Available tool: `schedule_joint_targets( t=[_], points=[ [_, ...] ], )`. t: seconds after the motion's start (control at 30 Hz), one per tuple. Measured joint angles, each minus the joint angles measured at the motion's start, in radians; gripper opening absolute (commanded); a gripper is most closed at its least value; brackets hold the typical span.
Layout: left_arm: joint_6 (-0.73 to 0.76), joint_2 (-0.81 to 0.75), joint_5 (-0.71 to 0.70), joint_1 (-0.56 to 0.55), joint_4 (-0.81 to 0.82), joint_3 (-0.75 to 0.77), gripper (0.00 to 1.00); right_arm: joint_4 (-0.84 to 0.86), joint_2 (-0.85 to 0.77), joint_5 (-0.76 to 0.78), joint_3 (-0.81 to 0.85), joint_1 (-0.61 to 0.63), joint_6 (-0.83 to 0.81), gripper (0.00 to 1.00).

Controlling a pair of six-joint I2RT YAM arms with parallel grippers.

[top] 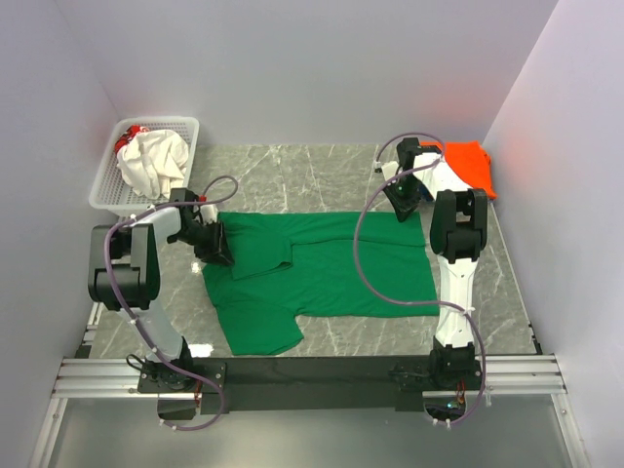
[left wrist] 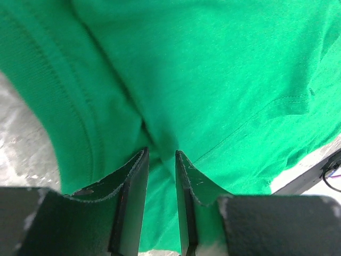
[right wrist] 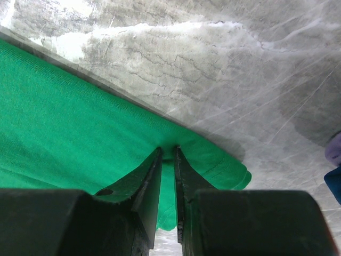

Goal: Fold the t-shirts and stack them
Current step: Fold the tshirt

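- Grey marbled table fills the floor of a white-walled booth, with both arm bases at its 6 o'clock edge.
- A green t-shirt lies spread across the middle of the table, one sleeve pointing toward 7 o'clock.
- The left gripper sits on the shirt's 9 o'clock edge. In the wrist view the left gripper has its jaws a narrow slot apart with the green t-shirt folded up between them. Whether the cloth is actually pinched cannot be told.
- The right gripper is down at the shirt's 1 o'clock corner. In its own view the right gripper is nearly closed, nipping the hem of the green t-shirt, with bare table beyond.
- An orange t-shirt lies in the table's 1 o'clock corner, apart from the green one.
- A white lattice basket at 11 o'clock holds crumpled cream-white cloth.
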Motion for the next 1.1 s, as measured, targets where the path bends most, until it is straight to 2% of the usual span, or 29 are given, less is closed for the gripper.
schedule_joint_targets(
  t=[0.5,0.67,0.73,0.9,1.1],
  points=[
    [0.003,-0.003,0.033,-0.021,-0.010,0.000,0.29,0.001,-0.003,0.003,-0.006,0.000,0.000,0.21],
    [0.002,-0.004,0.049,-0.023,-0.007,0.005,0.22,0.002,-0.003,0.003,-0.007,0.000,0.000,0.21],
    [0.000,-0.004,0.050,-0.023,-0.006,0.005,0.13,0.001,-0.003,0.003,-0.007,0.000,0.000,0.22],
    [0.002,-0.012,0.046,-0.023,-0.008,0.005,0.01,0.001,-0.003,0.003,-0.007,0.000,0.000,0.22],
    [0.023,-0.063,0.044,-0.023,-0.037,0.005,0.01,0.001,-0.003,0.004,-0.007,0.000,-0.001,0.21]
  ],
)
